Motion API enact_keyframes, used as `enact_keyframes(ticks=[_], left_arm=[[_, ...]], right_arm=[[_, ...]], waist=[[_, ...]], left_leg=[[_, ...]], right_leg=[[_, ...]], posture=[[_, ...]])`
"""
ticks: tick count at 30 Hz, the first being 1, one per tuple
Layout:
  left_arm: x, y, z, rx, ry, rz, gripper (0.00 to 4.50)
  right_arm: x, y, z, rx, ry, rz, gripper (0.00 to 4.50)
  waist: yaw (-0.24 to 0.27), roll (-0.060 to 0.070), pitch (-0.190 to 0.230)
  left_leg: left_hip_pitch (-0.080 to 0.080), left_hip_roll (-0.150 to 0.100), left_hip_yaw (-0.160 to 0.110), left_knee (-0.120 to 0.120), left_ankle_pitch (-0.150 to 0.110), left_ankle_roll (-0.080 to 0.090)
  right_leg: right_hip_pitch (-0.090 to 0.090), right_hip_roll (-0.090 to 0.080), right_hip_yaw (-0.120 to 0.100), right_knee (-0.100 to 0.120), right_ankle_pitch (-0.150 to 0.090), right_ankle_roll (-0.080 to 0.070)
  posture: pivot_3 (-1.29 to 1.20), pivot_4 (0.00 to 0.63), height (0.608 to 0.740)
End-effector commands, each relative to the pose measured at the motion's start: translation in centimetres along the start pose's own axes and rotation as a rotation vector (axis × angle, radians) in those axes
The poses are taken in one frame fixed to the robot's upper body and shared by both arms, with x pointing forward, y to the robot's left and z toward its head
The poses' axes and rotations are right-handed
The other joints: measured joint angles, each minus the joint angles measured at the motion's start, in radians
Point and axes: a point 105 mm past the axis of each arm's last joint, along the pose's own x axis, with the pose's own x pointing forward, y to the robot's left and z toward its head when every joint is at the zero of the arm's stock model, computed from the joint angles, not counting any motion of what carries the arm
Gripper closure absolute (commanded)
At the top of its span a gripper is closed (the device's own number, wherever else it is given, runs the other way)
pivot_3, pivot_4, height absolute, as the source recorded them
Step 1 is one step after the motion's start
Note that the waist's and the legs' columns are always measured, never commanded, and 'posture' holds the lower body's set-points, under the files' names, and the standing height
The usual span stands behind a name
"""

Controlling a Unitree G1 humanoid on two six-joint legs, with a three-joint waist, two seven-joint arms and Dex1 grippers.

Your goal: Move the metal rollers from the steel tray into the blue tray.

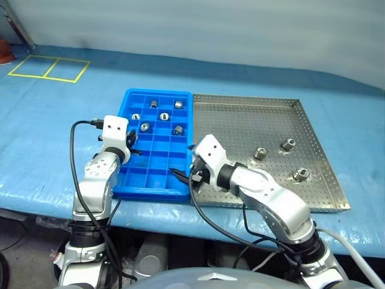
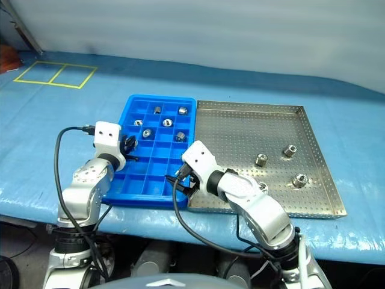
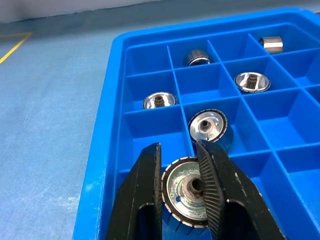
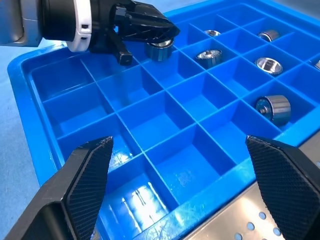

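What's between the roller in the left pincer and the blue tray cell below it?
Nothing visible. The left pincer is shut on a roller just above the blue tray, over a cell with no roller showing in it. The open right pincer hovers apart at the tray's near edge.

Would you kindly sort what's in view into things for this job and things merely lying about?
Job:
- metal rollers
- steel tray
- blue tray
- left claw, shut on a roller
- right claw, open

Lying about:
- blue table cover
- yellow tape squares
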Motion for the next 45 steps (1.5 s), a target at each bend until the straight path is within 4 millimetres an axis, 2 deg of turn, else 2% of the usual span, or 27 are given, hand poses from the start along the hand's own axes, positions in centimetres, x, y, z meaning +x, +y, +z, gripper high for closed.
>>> enact_keyframes(ticks=[1,7,13,16,23,27,31,36,38,39,42,45], left_arm=[[-0.1,0.5,0.8,0.029,-0.03,0.042,3.75],[-0.2,1.5,0.7,0.038,-0.026,0.107,3.75],[-0.7,2.4,2.3,-0.023,-0.114,0.143,3.75],[-0.9,2.8,2.3,-0.02,-0.116,0.16,3.75],[-1.4,3.5,0.4,-0.017,-0.033,0.183,3.75],[-1.4,2.9,-0.8,-0.024,0.022,0.147,3.75],[-1.2,2.1,-0.8,-0.033,0.019,0.111,2.49],[-0.9,-0.1,2.8,-0.042,-0.134,-0.019,0.78],[-0.8,-1.8,4.6,-0.059,-0.198,-0.133,0.13],[-0.7,-2.3,5.0,-0.063,-0.212,-0.165,0.05],[-0.8,-6.7,6.5,-0.016,-0.244,-0.455,0.05],[-1.2,-10.2,6.7,0.065,-0.236,-0.675,0.05]], right_arm=[[-1.1,-0.4,1.0,0.006,-0.054,-0.058,0.0],[-1.8,-0.9,0.5,0.027,-0.04,-0.102,0.0],[-2.1,-1.0,0.2,0.037,-0.029,-0.12,0.0],[-2.1,-1.0,0.1,0.036,-0.025,-0.118,0.0],[-1.9,-0.9,0.2,0.033,-0.027,-0.109,0.0],[-1.9,-0.8,0.2,0.032,-0.026,-0.105,0.0],[-1.9,-0.8,0.2,0.032,-0.028,-0.106,0.0],[-2.8,-1.4,0.3,0.024,-0.029,-0.143,0.0],[-4.0,-2.0,0.0,0.015,-0.013,-0.185,0.0],[-4.3,-2.2,-0.1,0.012,-0.008,-0.196,0.0],[-6.8,-3.5,-1.2,0.022,0.042,-0.285,0.0],[-8.6,-4.0,-2.2,0.035,0.084,-0.341,0.0]], waist=[[-0.003,0.0,0.0],[-0.025,0.0,0.0],[-0.037,0.0,0.0],[-0.037,0.0,0.0],[-0.037,0.0,0.0],[-0.037,0.0,0.0],[-0.037,0.0,0.0],[-0.035,-0.001,0.0],[-0.029,-0.001,0.0],[-0.028,-0.001,0.0],[-0.028,-0.001,0.0],[-0.039,-0.001,0.0]], left_leg=[[0.0,0.0,0.0,0.0,0.0,0.0],[0.001,0.001,0.0,0.0,0.0,0.0],[0.0,0.001,0.0,0.0,0.0,0.0],[0.0,0.0,0.0,0.0,0.0,0.0],[0.0,0.0,0.0,0.0,0.0,0.0],[0.001,0.001,0.0,-0.001,0.0,0.0],[0.001,0.001,0.001,-0.001,0.0,0.0],[0.0,0.002,0.0,-0.001,0.0,0.0],[0.0,0.002,0.0,-0.001,0.0,0.0],[-0.001,0.002,-0.001,0.0,0.0,0.0],[-0.001,0.001,0.0,0.0,0.0,0.0],[-0.001,0.0,0.001,-0.001,0.0,0.001]], right_leg=[[0.0,0.0,0.0,0.0,0.0,0.0],[0.0,0.0,0.0,0.0,0.0,0.0],[0.0,0.0,0.0,0.0,0.0,0.0],[0.0,0.0,0.0,0.0,0.0,0.0],[0.0,0.0,0.0,0.0,0.0,0.0],[0.0,0.0,0.0,0.0,0.0,0.0],[0.0,0.0,0.0,0.0,0.0,0.0],[0.0,-0.001,0.0,0.0,0.0,0.0],[0.0,-0.001,-0.001,-0.001,0.0,0.0],[0.0,-0.002,-0.001,-0.001,0.0,0.0],[0.0,-0.003,-0.001,-0.002,0.0,0.0],[0.0,-0.003,0.0,-0.002,0.0,0.0]], posture=[[0.23,0.15,0.74],[0.21,0.15,0.74],[0.21,0.15,0.74],[0.21,0.15,0.74],[0.22,0.15,0.74],[0.23,0.15,0.74],[0.22,0.15,0.74],[0.21,0.15,0.74],[0.21,0.15,0.74],[0.18,0.15,0.74],[0.15,0.15,0.74],[0.12,0.15,0.74]])
